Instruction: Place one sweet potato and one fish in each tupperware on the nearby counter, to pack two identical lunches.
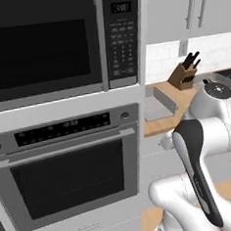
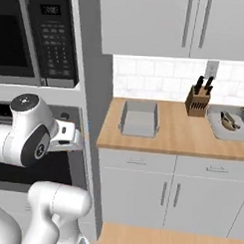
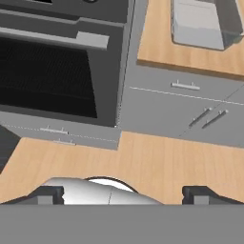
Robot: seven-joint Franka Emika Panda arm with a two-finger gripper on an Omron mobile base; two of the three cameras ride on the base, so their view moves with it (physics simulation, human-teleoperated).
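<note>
The gripper [image 3: 124, 193] hangs wide open and empty over the wood floor [image 3: 157, 162], near the oven [image 3: 47, 76]. Beyond, on the counter [image 2: 178, 133], one empty tupperware [image 2: 139, 118] sits left; the other [image 2: 228, 123], past the knife block [image 2: 197, 99], holds a fish [image 2: 227, 120].

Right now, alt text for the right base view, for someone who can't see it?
Tan wooden counter over grey drawers carries two grey tupperware trays: the left one looks empty, the right one holds small dark food, likely fish. A knife block stands between them against white tile. The white robot arm sits at lower left, before the oven and microwave.
</note>
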